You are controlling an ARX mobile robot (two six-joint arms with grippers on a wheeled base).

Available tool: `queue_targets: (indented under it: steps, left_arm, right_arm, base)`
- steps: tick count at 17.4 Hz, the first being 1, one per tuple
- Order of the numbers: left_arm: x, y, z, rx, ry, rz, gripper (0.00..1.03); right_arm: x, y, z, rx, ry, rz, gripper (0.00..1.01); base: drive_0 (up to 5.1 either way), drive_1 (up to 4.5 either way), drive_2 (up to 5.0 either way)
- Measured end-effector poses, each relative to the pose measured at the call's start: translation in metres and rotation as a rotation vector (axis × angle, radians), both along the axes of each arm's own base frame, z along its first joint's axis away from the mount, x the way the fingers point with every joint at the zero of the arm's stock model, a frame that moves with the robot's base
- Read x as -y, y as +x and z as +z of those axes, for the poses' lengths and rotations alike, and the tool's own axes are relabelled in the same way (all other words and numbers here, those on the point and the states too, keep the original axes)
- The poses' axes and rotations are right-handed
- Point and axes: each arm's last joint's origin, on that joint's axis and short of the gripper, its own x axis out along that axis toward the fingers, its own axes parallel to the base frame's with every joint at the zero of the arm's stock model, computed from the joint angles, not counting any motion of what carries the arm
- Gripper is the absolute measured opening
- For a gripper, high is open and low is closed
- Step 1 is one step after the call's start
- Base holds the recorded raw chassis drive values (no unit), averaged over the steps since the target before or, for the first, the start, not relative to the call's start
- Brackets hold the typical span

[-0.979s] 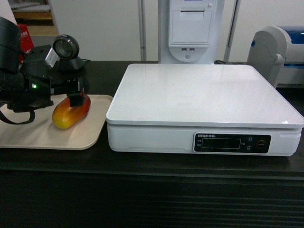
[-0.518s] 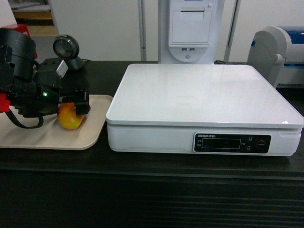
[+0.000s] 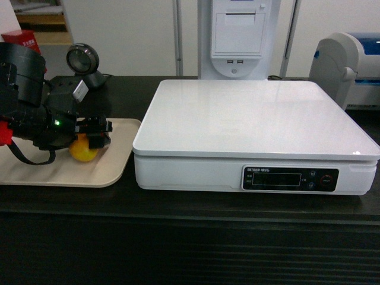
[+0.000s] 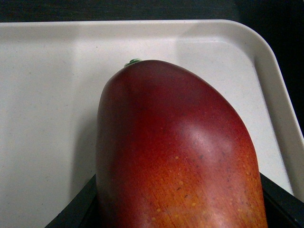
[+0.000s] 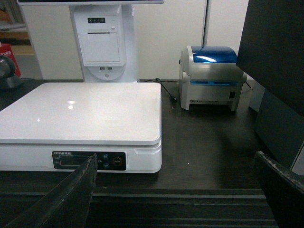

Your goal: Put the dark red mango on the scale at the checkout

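The dark red mango point(image 3: 83, 150) lies on a beige tray point(image 3: 35, 169) at the left of the black checkout counter point(image 3: 190, 208). My left gripper point(image 3: 95, 132) is down over it, so only its yellow end shows in the head view. In the left wrist view the mango point(image 4: 175, 142) fills the frame, green stem end pointing away. The left gripper point(image 4: 177, 176) is closing on it, one black finger against each flank. The white scale point(image 3: 249, 119) stands just right of the tray, platform bare. My right gripper point(image 5: 175, 156) hangs open before the counter, facing the scale point(image 5: 80, 111).
A round scanner point(image 3: 80, 59) stands behind the tray. A white printer column point(image 3: 237, 35) rises behind the scale. A blue-and-white label printer point(image 5: 211, 78) sits on the counter right of the scale, with its cable trailing left. The tray's raised rim point(image 4: 280, 118) lies close to the mango's right.
My left gripper has dropped lower and shifted a little right, from resting atop the mango to straddling it. Most of the fruit is now covered in the head view. The mango stays on the tray.
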Motion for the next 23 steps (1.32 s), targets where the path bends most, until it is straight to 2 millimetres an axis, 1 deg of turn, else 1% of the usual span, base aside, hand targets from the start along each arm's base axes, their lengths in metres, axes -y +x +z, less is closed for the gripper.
queue_targets:
  steps: [10, 12, 14, 15, 16, 17, 18, 19, 20, 23]
  left_arm:
    - [0.0, -0.009, 0.002, -0.004, 0.0, -0.001, 0.66]
    - [0.0, -0.013, 0.004, 0.002, 0.0, -0.001, 0.66]
    - [0.002, -0.025, 0.014, 0.038, 0.011, -0.01, 0.66]
    - [0.017, -0.056, 0.043, 0.124, 0.038, -0.063, 0.66]
    - [0.047, -0.096, 0.073, 0.2, 0.076, -0.174, 0.66]
    - [0.079, -0.127, 0.112, 0.326, 0.112, -0.283, 0.66]
    - [0.093, -0.136, 0.129, 0.383, 0.122, -0.336, 0.66]
    - [0.103, -0.143, 0.136, 0.403, 0.133, -0.375, 0.66]
    - [0.109, -0.147, 0.138, 0.407, 0.135, -0.399, 0.66]
    - [0.124, -0.152, 0.137, 0.405, 0.147, -0.461, 0.66]
  right_arm:
    - [0.0, 0.0, 0.0, 0.0, 0.0, 0.0, 0.98]
    - [0.0, 0.0, 0.0, 0.0, 0.0, 0.0, 0.98]
    - [0.0, 0.0, 0.0, 0.0, 0.0, 0.0, 0.98]
    - [0.0, 0.0, 0.0, 0.0, 0.0, 0.0, 0.98]
    - [0.0, 0.0, 0.0, 0.0, 0.0, 0.0, 0.98]
    - [0.0, 0.0, 0.0, 0.0, 0.0, 0.0, 0.98]
    - [0.0, 0.0, 0.0, 0.0, 0.0, 0.0, 0.98]
    - [0.0, 0.0, 0.0, 0.0, 0.0, 0.0, 0.98]
    - [0.0, 0.0, 0.0, 0.0, 0.0, 0.0, 0.98]
    - [0.0, 0.0, 0.0, 0.0, 0.0, 0.0, 0.98]
  base:
    - [0.0, 0.0, 0.0]
    - [0.0, 0.0, 0.0]
    - [0.0, 0.0, 0.0]
    - [0.0, 0.0, 0.0]
    - [0.0, 0.0, 0.0]
    - [0.0, 0.0, 0.0]
    - [0.0, 0.0, 0.0]
    - [0.0, 0.0, 0.0]
    - [0.0, 0.0, 0.0]
    - [0.0, 0.0, 0.0]
